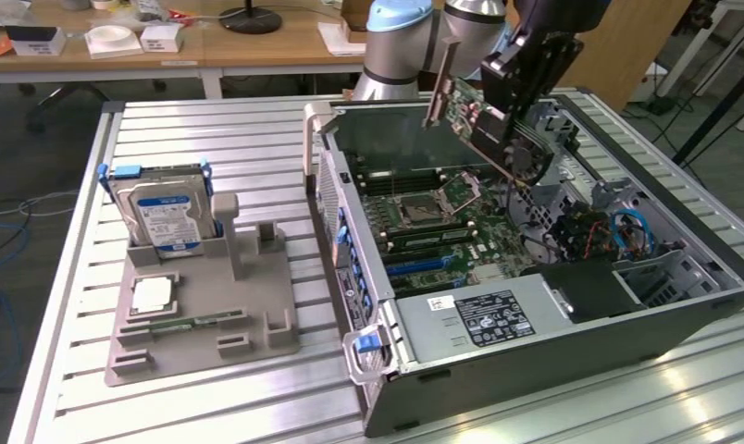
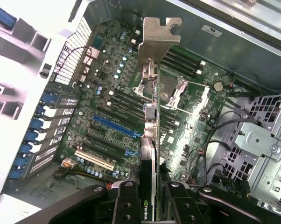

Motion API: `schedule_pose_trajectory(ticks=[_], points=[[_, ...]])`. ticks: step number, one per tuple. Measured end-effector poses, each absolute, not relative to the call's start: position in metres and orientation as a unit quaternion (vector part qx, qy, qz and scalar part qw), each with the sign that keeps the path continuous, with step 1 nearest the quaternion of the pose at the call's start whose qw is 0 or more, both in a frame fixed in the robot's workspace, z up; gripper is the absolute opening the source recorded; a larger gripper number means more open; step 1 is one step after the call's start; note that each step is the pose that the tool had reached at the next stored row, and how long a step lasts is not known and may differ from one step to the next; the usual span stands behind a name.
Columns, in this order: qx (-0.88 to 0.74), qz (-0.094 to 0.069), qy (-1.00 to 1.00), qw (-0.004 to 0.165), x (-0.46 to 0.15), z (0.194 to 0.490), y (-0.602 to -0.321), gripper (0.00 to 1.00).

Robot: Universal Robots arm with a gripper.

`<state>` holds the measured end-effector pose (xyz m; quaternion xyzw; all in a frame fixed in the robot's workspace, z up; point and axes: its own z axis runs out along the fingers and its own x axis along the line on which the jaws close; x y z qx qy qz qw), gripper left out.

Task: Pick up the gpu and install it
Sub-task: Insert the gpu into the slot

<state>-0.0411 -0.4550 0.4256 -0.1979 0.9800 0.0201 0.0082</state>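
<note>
The gpu [image 1: 481, 122] is a green card with a black cooler and a silver end bracket. It hangs tilted above the open computer case [image 1: 570, 342], over the motherboard [image 1: 452, 231]. My gripper [image 1: 527, 88] is shut on the card's cooler end, and its black body hides part of the card. In the wrist view the gpu [image 2: 151, 140] shows edge-on between my fingers [image 2: 126, 205], bracket [image 2: 158, 35] pointing away from me. My gripper [image 2: 151, 200] holds it above the motherboard [image 2: 108, 93], a little beside the blue slot [image 2: 115, 126].
Drive cage [image 2: 262, 140] and cables stand along one side of the case, the power supply [image 1: 483, 319] at its near end. A grey fixture [image 1: 199, 324] on the exterior view's left carries a hard drive [image 1: 162, 213], a processor chip [image 1: 153, 294] and a memory stick [image 1: 187, 324].
</note>
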Motion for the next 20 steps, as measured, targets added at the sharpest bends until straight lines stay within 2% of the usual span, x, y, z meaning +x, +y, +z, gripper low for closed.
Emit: schedule_pose_trajectory(ticks=[20], points=[[-0.269,0.021,0.963,0.007,-0.0411,0.4256,-0.4550,0.26]])
